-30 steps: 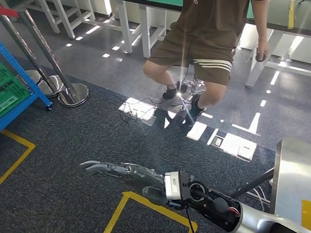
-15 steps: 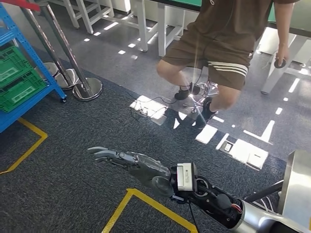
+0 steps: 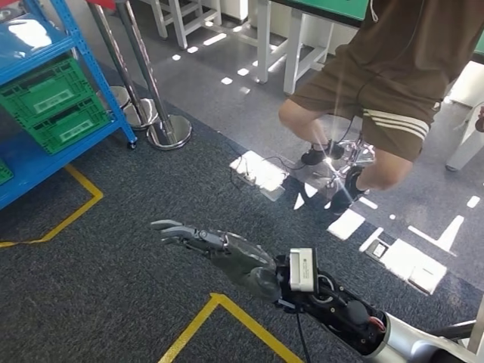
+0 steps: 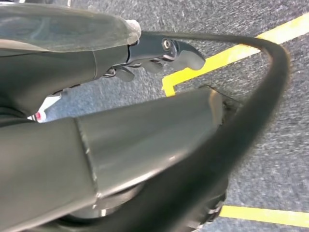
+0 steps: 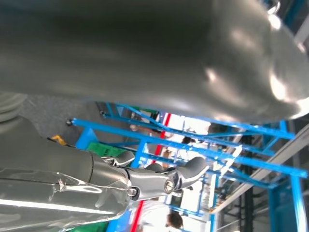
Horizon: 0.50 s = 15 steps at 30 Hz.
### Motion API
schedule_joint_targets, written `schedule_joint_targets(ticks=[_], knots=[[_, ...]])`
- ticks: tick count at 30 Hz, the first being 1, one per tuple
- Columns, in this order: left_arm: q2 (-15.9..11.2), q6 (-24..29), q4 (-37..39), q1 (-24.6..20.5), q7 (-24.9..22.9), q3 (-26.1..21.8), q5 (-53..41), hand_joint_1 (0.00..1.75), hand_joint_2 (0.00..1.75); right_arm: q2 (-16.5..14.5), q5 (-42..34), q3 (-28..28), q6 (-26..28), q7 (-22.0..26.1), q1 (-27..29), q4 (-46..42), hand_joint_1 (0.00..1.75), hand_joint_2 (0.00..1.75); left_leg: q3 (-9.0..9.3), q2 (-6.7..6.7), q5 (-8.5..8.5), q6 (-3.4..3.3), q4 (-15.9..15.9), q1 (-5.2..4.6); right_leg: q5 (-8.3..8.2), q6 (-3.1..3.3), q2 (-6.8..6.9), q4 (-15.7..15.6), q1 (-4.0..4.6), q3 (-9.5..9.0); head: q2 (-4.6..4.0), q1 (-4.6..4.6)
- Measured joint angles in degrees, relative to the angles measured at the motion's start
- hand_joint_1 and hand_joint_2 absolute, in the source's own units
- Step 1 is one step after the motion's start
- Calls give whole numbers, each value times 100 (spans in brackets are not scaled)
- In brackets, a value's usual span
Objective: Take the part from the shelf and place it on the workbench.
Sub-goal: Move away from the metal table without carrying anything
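The whole view has swung since the earlier frames, bringing the blue metal shelf (image 3: 68, 91) with its green plastic crates (image 3: 54, 102) further in at far left. No part can be made out there. The right hand (image 3: 219, 249) reaches flat over grey carpet, fingers straight and empty (left hand (image 4: 160, 50) likewise extended, holding nothing). A seated person (image 3: 376, 83) is behind.

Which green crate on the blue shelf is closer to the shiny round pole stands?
The lower green crate: its end sits closer to the round pole bases than the upper green crate, which sits further back.
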State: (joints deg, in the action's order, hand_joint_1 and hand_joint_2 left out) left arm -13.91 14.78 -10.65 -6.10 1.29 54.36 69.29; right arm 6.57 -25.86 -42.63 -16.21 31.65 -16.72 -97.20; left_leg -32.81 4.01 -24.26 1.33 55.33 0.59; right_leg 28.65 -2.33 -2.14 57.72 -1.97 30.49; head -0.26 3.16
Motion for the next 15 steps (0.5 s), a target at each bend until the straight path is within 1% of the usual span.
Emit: schedule_joint_targets(ticks=[1, 2, 3, 4, 5, 6, 7, 8, 9, 10, 11, 12, 13, 14, 15], knots=[[-5, -1, 0, 9, 0, 0, -4, 0, 0, 4, -8, 24, 1, 9, 21, -6, 0, 0, -25, 31, 16, 29, 8, 4, -10, 58, 14, -16, 9, -9, 0, -9], [-13, -1, 1, 26, -1, 1, -6, 0, 0, 8, -11, 45, 1, 15, 35, -7, 0, 0, -38, 36, 23, 54, -1, 11, -24, 101, 44, -12, 10, -12, 0, -18], [-18, -1, 1, 43, -1, 1, -7, 0, 0, 11, -13, 62, 1, 19, 41, -9, 0, 0, -70, -16, -11, 77, 49, 12, -37, 141, 73, -15, 7, -7, 0, -40], [-21, -1, 1, 49, -2, 2, -7, 0, 0, 12, -14, 79, 1, 21, 46, -14, 0, 0, -146, -101, -102, 97, 207, 11, -50, 170, 105, -22, 0, -5, 0, -65], [-23, -1, 1, 46, -2, 2, -7, 0, 0, 14, -13, 96, 1, 22, 54, -20, 0, 0, -278, -200, -248, 114, 481, 9, -56, 188, 139, -26, -1, -4, 0, -87], [-19, -2, 1, 38, -2, 1, -7, 0, 0, 16, -13, 109, 1, 22, 67, -26, 0, 0, -471, -295, -426, 129, 866, 6, -56, 200, 177, -27, 11, 1, 0, -110], [-15, -3, 1, 30, -2, 1, -7, 0, 0, 19, -13, 122, 1, 22, 81, -29, 0, 0, -683, -338, -586, 135, 1277, 6, -53, 209, 222, -27, 28, 6, 0, -120], [-10, -3, 1, 26, -2, 1, -7, 0, 0, 22, -13, 133, 1, 21, 93, -30, 0, 0, -850, -356, -674, 127, 1588, 5, -48, 218, 265, -27, 49, 7, 0, -119], [-6, -4, 1, 27, -2, 1, -7, 0, 0, 25, -13, 142, 1, 21, 101, -31, 0, 0, -928, -364, -663, 103, 1714, -4, -41, 229, 306, -27, 72, 4, 0, -120], [-3, -4, 1, 30, -2, 2, -7, 0, 0, 28, -13, 151, 2, 21, 106, -31, 0, 0, -883, -366, -548, 61, 1604, -22, -35, 239, 340, -29, 98, -5, 0, -120], [-2, -4, 1, 32, -3, 2, -6, 0, 0, 30, -13, 161, 3, 21, 106, -33, 0, 0, -726, -376, -362, -4, 1286, -51, -27, 250, 371, -32, 124, -19, 0, -120], [-10, -4, 1, 31, -5, 2, -4, 0, 0, 31, -13, 174, 5, 23, 108, -37, 0, 0, -511, -424, -180, -96, 862, -102, -20, 261, 399, -38, 143, -35, 0, -118], [-24, -3, 1, 23, -12, 2, -1, 0, 0, 31, -15, 192, 7, 30, 115, -41, 0, 0, -318, -495, -55, -189, 483, -149, -11, 265, 431, -45, 169, -47, 0, -116], [-38, 0, 1, 12, -19, 2, 3, 0, 0, 32, -18, 216, 9, 42, 132, -45, 0, 0, -185, -557, 14, -265, 210, -198, -4, 263, 464, -52, 177, -52, 0, -115], [-50, 3, 1, 2, -29, 1, 7, 0, 0, 32, -21, 243, 10, 55, 159, -49, 0, 0, -123, -598, 24, -319, 68, -237, 4, 254, 502, -61, 174, -54, 0, -113]])
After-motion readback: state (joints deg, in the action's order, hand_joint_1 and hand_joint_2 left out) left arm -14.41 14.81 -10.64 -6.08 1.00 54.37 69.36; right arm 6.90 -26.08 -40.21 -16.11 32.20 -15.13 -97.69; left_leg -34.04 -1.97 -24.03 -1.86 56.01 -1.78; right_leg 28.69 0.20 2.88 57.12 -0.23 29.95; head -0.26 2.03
